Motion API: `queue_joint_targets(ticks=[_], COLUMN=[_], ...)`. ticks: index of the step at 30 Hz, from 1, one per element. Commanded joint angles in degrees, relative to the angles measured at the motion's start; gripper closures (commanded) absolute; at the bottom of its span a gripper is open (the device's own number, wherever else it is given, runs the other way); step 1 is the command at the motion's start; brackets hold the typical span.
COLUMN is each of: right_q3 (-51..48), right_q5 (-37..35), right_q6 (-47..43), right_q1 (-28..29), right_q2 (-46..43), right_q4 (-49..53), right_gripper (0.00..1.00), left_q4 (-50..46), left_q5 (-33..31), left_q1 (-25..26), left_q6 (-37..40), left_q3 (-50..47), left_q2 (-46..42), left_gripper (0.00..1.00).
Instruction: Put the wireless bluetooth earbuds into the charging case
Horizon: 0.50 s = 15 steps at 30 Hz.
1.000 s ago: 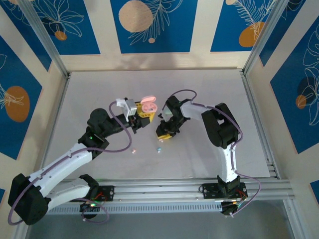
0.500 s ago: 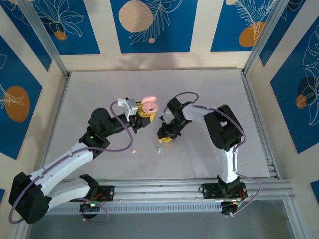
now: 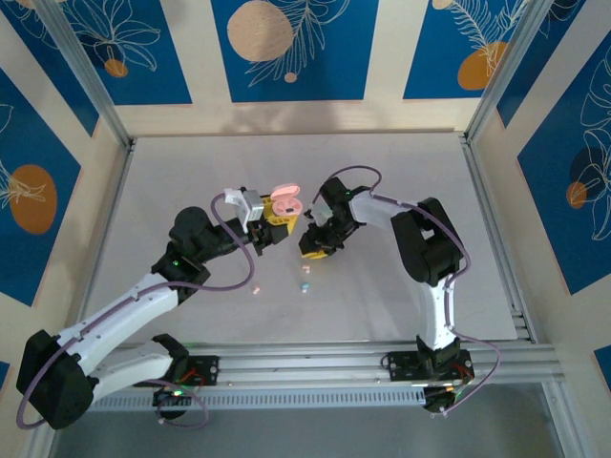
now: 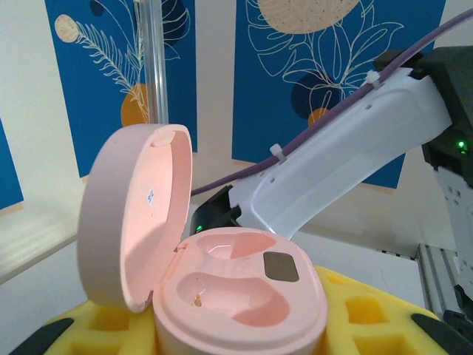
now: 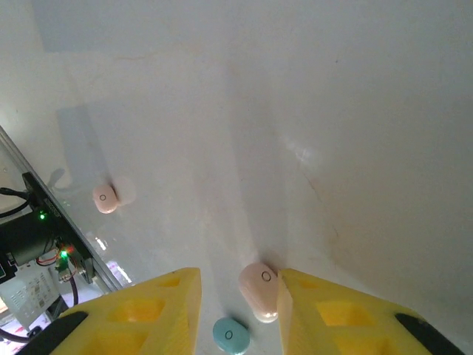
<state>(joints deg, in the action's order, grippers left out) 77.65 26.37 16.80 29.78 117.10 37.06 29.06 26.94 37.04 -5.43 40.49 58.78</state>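
Two empty sockets face up in the open pink case [image 4: 236,296] your left claw [image 3: 274,227] clamps steady as a target, while your right claw [image 5: 238,296], open and empty, straddles a pink earbud [image 5: 259,291] on the table [image 5: 295,111] for pickup.

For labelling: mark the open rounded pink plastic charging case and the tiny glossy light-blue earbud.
Open pink plastic charging case [image 4: 238,293], left wrist view, base's recessed top.
Tiny light-blue earbud [image 5: 229,334], right wrist view, its centre.

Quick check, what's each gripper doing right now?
Left gripper: closed on the pink case, whose lid is open.
Right gripper: open, holding nothing.
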Motion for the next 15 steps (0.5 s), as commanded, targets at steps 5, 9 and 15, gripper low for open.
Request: queue_joint_targets(ticks=[5,9,15], right_q3=[1.74,1.13,1.21], right_q5=[2.55,2.80,2.92], right_q6=[-2.58,-2.98,-3.15], right_q1=[1.50,2.01,2.47], right_q2=[2.43,2.52,2.56], right_q4=[4.03,4.51,4.82], right_gripper=[0.65,0.66,0.67], left_q4=[0.82,0.91,1.04], left_q5=[0.39,0.33,0.60], left_q1=[0.09,0.14,0.13], left_q6=[0.33,0.43,0.25], left_q3=[0.43,0.32,0.33], left_q2=[-0.60,-0.51,-0.34], left_gripper=[0.70,0.70,0.70])
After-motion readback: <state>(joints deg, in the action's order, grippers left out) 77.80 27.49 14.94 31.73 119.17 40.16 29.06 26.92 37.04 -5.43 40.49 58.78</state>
